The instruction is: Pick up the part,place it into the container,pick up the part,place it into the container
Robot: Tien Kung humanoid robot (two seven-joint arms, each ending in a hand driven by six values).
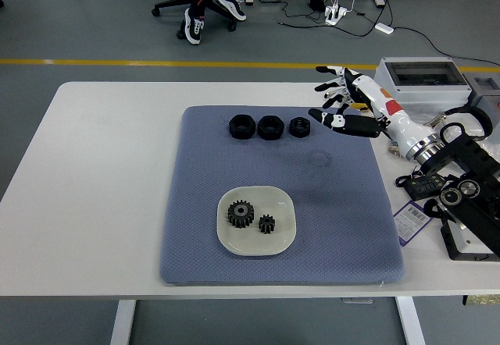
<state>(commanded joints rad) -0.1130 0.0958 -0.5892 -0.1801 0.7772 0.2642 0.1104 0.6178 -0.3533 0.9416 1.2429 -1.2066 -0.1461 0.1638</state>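
Observation:
A white dish (283, 232) sits on the blue-grey mat (344, 212) near its front. Inside lie two black gears, a larger one (242, 214) on the left and a smaller one (267, 223) beside it. Three black nut-like parts (269, 126) stand in a row at the mat's far edge. My right hand (337, 101) hovers above the mat's far right corner, fingers spread, holding nothing. It is well away from the dish and just right of the row of parts. The left arm does not show.
A grey plastic box (420, 84), a yellow tape measure (359, 97), bags of small parts (469, 146) and a button box crowd the table's right side. A seated person's shoes (205, 13) show beyond the table.

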